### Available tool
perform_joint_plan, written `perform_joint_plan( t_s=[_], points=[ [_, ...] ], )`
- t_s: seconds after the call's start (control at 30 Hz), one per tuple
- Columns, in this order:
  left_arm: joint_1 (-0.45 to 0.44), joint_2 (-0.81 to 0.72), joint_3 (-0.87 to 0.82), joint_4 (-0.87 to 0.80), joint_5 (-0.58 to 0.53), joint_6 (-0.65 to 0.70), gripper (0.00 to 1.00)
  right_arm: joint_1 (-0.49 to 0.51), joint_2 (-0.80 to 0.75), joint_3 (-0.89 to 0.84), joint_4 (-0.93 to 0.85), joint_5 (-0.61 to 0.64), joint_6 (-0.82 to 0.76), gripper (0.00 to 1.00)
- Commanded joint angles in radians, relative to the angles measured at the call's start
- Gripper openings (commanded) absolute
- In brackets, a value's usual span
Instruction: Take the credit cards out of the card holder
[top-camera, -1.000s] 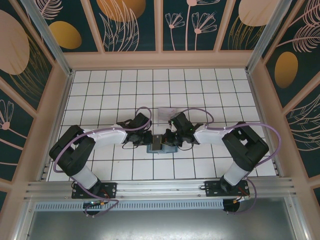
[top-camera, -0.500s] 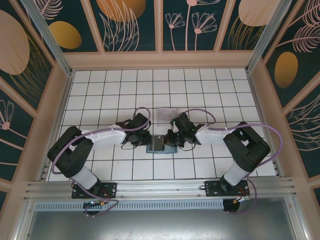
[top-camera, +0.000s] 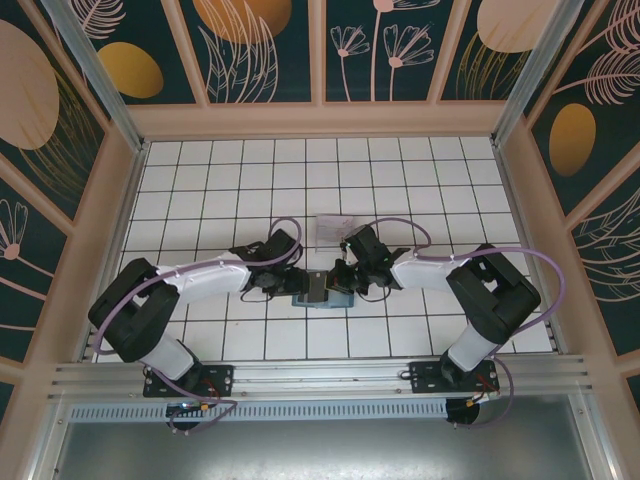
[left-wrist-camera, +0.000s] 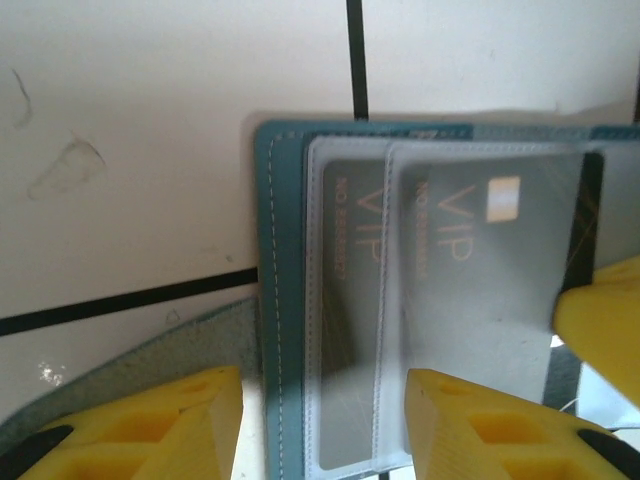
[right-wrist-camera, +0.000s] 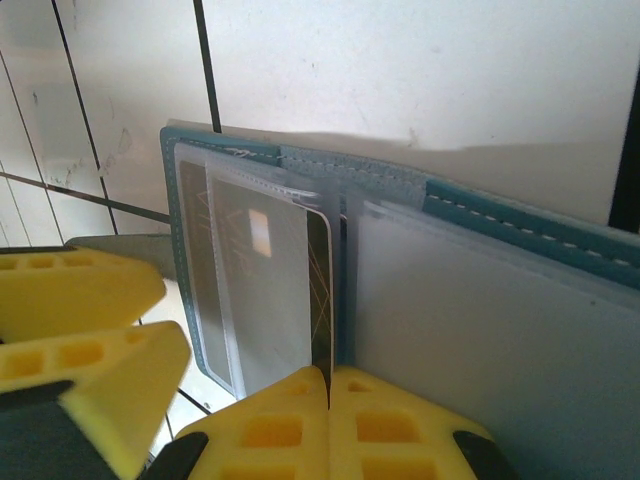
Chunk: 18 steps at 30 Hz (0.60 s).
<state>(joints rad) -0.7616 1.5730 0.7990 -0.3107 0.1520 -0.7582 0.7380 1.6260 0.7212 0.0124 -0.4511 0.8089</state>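
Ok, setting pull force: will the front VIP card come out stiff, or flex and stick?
Probably stiff: the front VIP card lies flat with a straight edge. It may drag, since a clear sleeve covers most of it. The card holder looks light and may follow.

Tiled table (top-camera: 200, 180), card holder (top-camera: 325, 300), clear box (top-camera: 333, 229)

The card holder (left-wrist-camera: 272, 300) lying between the fingers (left-wrist-camera: 140, 425) of the left gripper (left-wrist-camera: 322, 385) is matt teal, leather-like, with pale stitching. Its sleeves (left-wrist-camera: 313, 330) are frosted clear plastic over smooth grey credit cards (left-wrist-camera: 480, 260) with gold print. The fingers are matt yellow plastic. The tiles (left-wrist-camera: 150, 120) beneath them are glossy white and faintly scuffed.
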Motion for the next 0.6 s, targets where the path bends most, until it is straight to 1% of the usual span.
perform_joint_plan(
  t_s=[0.0,0.17,0.43,0.57],
  points=[
    [-0.008,0.029,0.023,-0.062,-0.006,0.036,0.48,-0.006,0.024,0.005,-0.045,0.0,-0.03,0.02],
    [-0.013,0.056,0.04,-0.098,-0.034,0.058,0.5,-0.006,0.023,0.011,-0.057,0.003,-0.033,0.02],
    [-0.025,0.069,0.059,-0.092,-0.011,0.07,0.56,-0.006,0.026,0.01,-0.058,0.003,-0.031,0.02],
    [-0.033,0.094,0.073,-0.129,-0.047,0.075,0.56,-0.006,0.024,0.016,-0.067,0.003,-0.033,0.02]
  ],
)
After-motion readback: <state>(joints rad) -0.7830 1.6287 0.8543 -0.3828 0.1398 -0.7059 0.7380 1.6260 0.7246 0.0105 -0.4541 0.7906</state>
